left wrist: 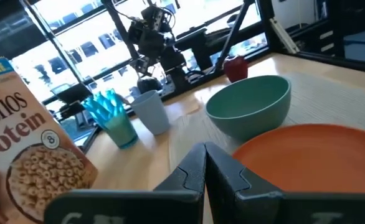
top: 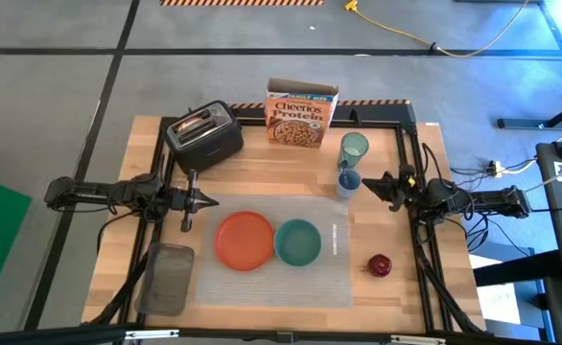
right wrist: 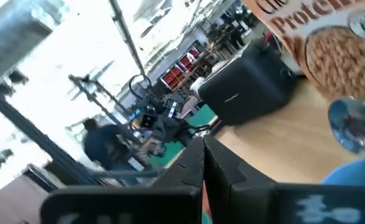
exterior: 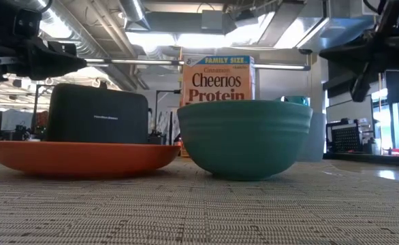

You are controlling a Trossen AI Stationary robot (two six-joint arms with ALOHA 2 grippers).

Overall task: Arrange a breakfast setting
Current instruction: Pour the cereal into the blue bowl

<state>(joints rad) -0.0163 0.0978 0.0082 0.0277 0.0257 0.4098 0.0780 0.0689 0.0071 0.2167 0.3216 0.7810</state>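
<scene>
The pale ribbed placemat (top: 271, 273) lies at the table's near middle. On it rest the round orange plate (top: 244, 240) and the teal bowl (top: 297, 241) to its right. The small red apple (top: 380, 264) sits on the wood right of the mat. The green tumbler (top: 354, 149) stands beyond the mat, with a pale cup (top: 348, 182) beside it. No toast slice shows plainly. My left gripper (top: 211, 201) is shut and empty, left of the plate. My right gripper (top: 367, 182) is shut and empty, right of the pale cup.
The black toaster (top: 204, 134) and the orange Cheerios box (top: 300, 115) stand at the far side. A flat dark grey tray (top: 166, 278) lies at the near left, beside the mat. Bare wood shows between the mat and the toaster.
</scene>
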